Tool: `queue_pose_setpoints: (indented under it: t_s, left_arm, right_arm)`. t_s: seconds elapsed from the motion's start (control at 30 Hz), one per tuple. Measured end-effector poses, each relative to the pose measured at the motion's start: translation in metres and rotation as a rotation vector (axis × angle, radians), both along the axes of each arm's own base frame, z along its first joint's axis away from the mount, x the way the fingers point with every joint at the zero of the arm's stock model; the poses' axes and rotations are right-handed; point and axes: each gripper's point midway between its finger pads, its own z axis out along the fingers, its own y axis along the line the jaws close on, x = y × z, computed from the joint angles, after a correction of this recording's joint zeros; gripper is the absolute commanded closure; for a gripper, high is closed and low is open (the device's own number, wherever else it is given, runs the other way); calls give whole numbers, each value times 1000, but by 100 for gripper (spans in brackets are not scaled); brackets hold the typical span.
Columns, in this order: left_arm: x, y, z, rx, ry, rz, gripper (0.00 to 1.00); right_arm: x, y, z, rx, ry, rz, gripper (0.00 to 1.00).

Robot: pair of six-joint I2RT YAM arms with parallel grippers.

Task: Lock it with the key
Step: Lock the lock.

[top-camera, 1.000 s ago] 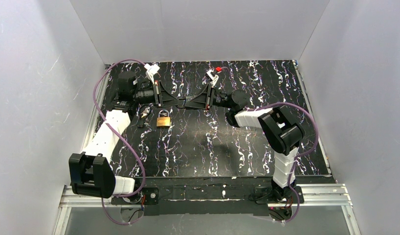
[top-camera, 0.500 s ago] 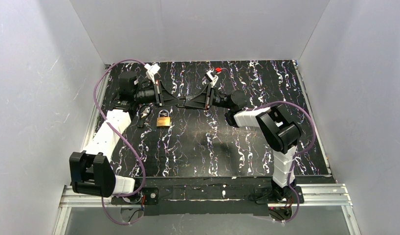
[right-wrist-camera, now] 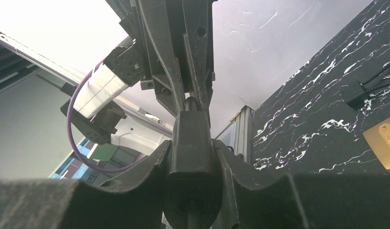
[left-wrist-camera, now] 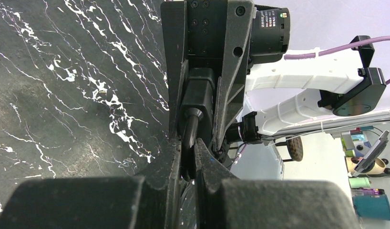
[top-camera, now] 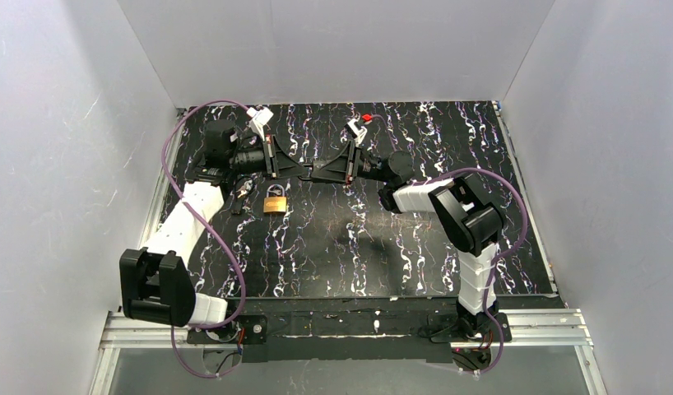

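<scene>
The brass-gold lock (top-camera: pixel 274 202) with its silver shackle lies on the black marbled table, apart from both grippers; its corner shows at the right edge of the right wrist view (right-wrist-camera: pixel 384 140). Both grippers meet tip to tip in the air behind it, holding a small all-black padlock (top-camera: pixel 310 171). My right gripper (right-wrist-camera: pixel 190 164) is shut on the black padlock's body (right-wrist-camera: pixel 190 138). My left gripper (left-wrist-camera: pixel 188 160) is shut on its dark shackle (left-wrist-camera: pixel 189 136). A small dark and silvery item, apparently the key (top-camera: pixel 245 190), lies just left of the brass lock.
Grey walls enclose the table on three sides. A red-tipped part (top-camera: pixel 367 118) sits on the right wrist and a white part (top-camera: pixel 257 116) on the left wrist. Purple cables loop beside both arms. A metal rail (top-camera: pixel 350 325) runs along the near edge.
My left arm's wrist has shifted slightly right, towards the right gripper. The brass lock and the key have not moved.
</scene>
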Motion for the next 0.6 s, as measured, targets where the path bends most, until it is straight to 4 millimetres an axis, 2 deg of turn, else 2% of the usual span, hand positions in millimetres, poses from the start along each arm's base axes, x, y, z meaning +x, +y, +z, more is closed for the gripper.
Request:
queue_pose_setpoints:
  t_s: [0.27,0.43,0.53,0.6]
  left_arm:
    - [-4,4,4,9,-13,9,100]
    - [-14,11,16,-2,-43,-4,100]
    - [-22,13,23,-8,-58,-24,100]
    - [-26,12,28,-15,-70,-41,100]
  right_arm:
    - [-2,-4,2,-5,-12,17,97]
    - [-14,-6,12,-3,-67,38,76]
    - [-25,-9,18,-3,-104,55,55]
    - [-28,-10,21,-1,-124,60,47]
